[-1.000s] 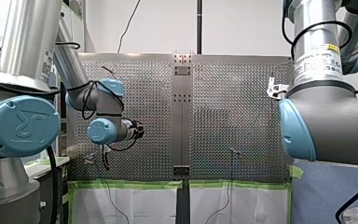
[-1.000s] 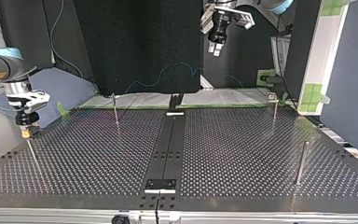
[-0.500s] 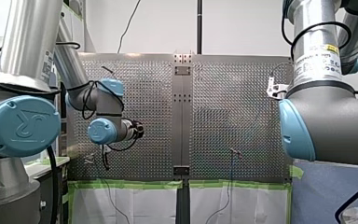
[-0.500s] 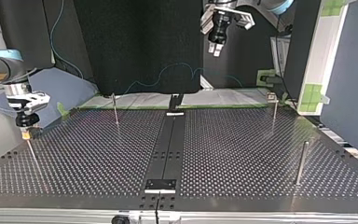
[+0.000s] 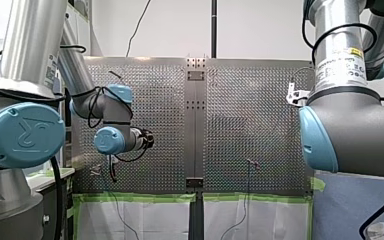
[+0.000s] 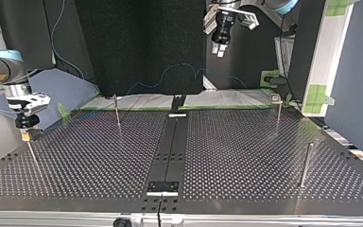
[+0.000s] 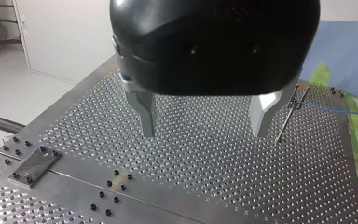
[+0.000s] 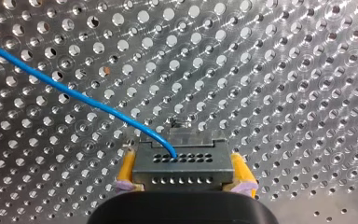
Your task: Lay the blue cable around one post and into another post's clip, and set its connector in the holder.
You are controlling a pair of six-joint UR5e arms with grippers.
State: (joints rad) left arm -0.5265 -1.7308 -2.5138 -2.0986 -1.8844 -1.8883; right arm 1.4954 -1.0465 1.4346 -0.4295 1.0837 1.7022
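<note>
In the right wrist view my right gripper (image 8: 183, 158) is shut with its yellow pads on a grey connector (image 8: 177, 171). The blue cable (image 8: 74, 93) runs out of the connector's top and away over the perforated plate. Seen from the top view, this gripper (image 6: 26, 135) hangs just over a thin post (image 6: 33, 158) at the table's left edge. My left gripper (image 6: 218, 49) hovers high above the far side, and its metal fingers (image 7: 142, 114) stand wide open with nothing between them. Beside them a clip post (image 7: 291, 109) holds the blue cable (image 7: 340, 110).
Other posts stand on the plate: one at the far left (image 6: 116, 111), a clip-topped one at the far right (image 6: 278, 113) and a thicker one at the near right (image 6: 305, 165). A dark rail (image 6: 170, 146) with small plates runs down the middle. Slack cable (image 6: 170, 75) lies behind the table.
My right gripper has drifted very slightly toward the top view's left over the post. My left arm holds still.
</note>
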